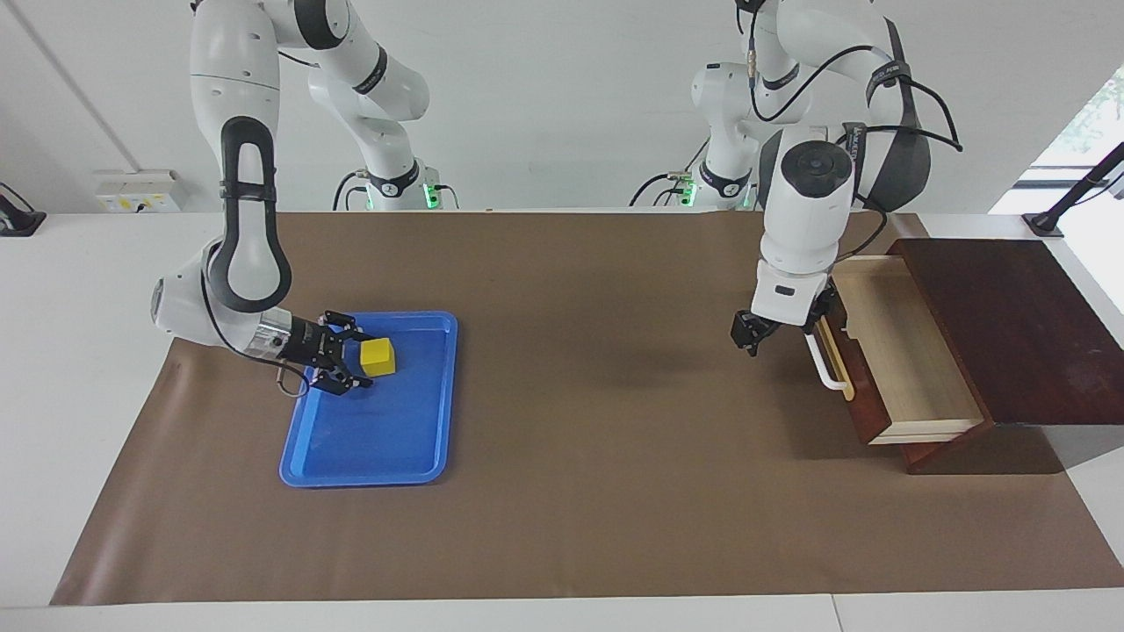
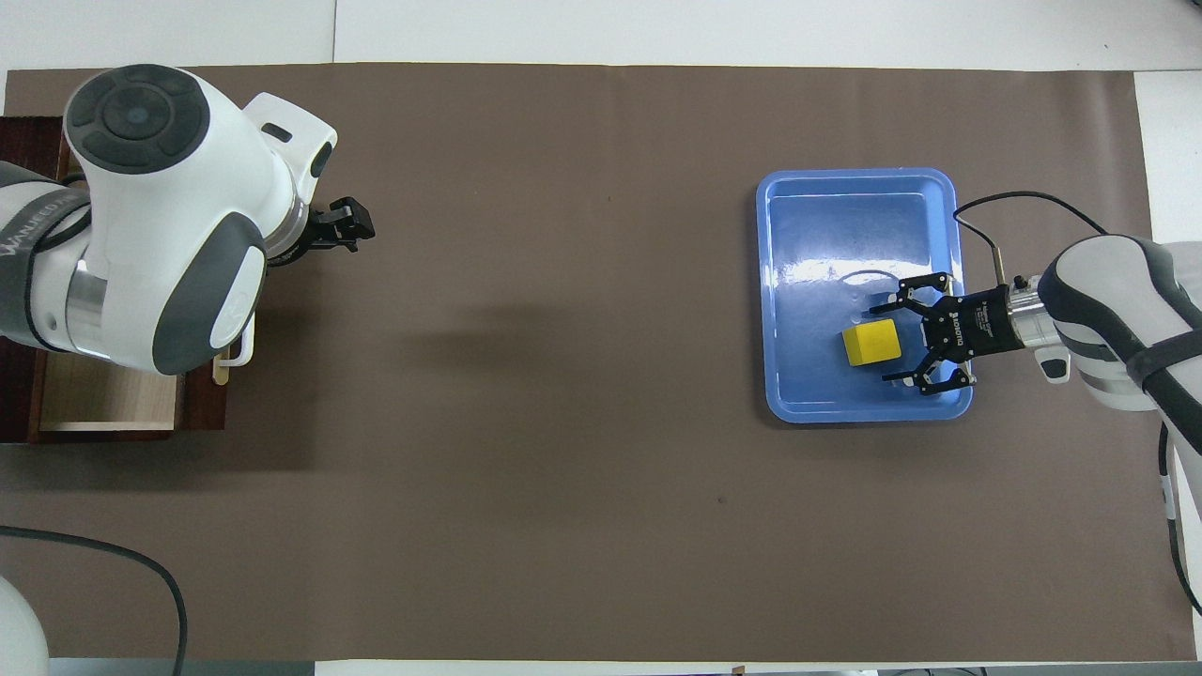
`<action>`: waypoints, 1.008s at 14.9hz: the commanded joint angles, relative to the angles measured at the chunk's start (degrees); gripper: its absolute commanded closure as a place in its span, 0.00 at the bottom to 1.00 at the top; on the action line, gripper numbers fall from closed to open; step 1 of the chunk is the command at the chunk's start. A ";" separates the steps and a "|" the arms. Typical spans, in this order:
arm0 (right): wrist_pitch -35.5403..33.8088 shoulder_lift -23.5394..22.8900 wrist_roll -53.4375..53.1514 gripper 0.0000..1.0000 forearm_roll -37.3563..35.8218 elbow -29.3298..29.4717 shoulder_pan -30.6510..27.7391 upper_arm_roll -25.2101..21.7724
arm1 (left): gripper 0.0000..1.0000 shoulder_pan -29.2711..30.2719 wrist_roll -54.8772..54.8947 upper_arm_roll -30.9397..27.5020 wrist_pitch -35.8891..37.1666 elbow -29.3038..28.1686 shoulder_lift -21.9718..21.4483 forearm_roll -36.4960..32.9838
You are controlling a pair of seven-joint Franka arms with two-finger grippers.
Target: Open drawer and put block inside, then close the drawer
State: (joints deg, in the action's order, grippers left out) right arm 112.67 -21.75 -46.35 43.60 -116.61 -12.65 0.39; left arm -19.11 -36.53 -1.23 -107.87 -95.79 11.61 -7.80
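Right gripper (image 1: 347, 364) sits low in the blue tray (image 1: 413, 456) at frame left, jaws spread wide around the block (image 1: 378, 356) without gripping. Left gripper (image 1: 745, 338) hangs just off the open drawer (image 1: 887, 351) at frame right, jaws open and empty.

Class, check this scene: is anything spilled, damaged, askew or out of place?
Nothing stands out. The reddish-brown wooden drawer is pulled open and looks empty, and the small yellow cube block sits upright in the flat blue plastic tray. Nothing looks spilled or broken.

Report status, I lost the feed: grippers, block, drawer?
Left gripper open, over mat beside drawer. Right gripper open beside block in tray. Drawer open, nothing in the way.
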 commanded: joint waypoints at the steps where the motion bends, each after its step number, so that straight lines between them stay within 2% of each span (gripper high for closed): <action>1: 1.50 1.27 2.67 0.04 1.49 -1.96 -0.71 0.40 | 0.00 0.13 -9.74 -0.53 1.08 0.43 -1.76 4.72; 3: 1.50 1.27 2.67 0.07 1.49 -1.96 -0.71 0.40 | 0.00 0.04 -16.70 -0.53 1.70 0.08 -2.55 4.81; 5: 1.50 1.36 2.93 0.11 1.49 -2.31 -0.88 0.40 | 0.00 0.13 -20.93 -0.53 1.35 -0.10 -3.35 7.79; 10: 1.32 1.45 4.60 0.32 1.58 -2.48 -1.85 0.40 | 0.00 -0.93 -34.46 0.00 1.79 -0.80 -4.31 10.18; 12: 1.41 1.53 4.78 0.45 2.10 -2.75 -1.94 0.40 | 0.00 -3.03 -40.25 0.09 1.96 -0.80 -4.40 10.44; 13: 1.59 1.53 4.78 0.56 2.89 -3.01 -1.94 0.40 | 0.00 -4.26 -49.68 0.09 3.09 -0.89 -4.58 10.53; 15: 1.67 1.53 4.78 0.72 2.90 -3.01 -1.85 0.40 | 0.00 -5.32 -53.20 0.18 3.72 -0.89 -4.67 11.49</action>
State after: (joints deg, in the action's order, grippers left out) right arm 112.71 -21.03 -44.11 44.94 -117.35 -13.85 0.34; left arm -23.00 -85.61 -0.45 -105.52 -95.61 8.32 2.02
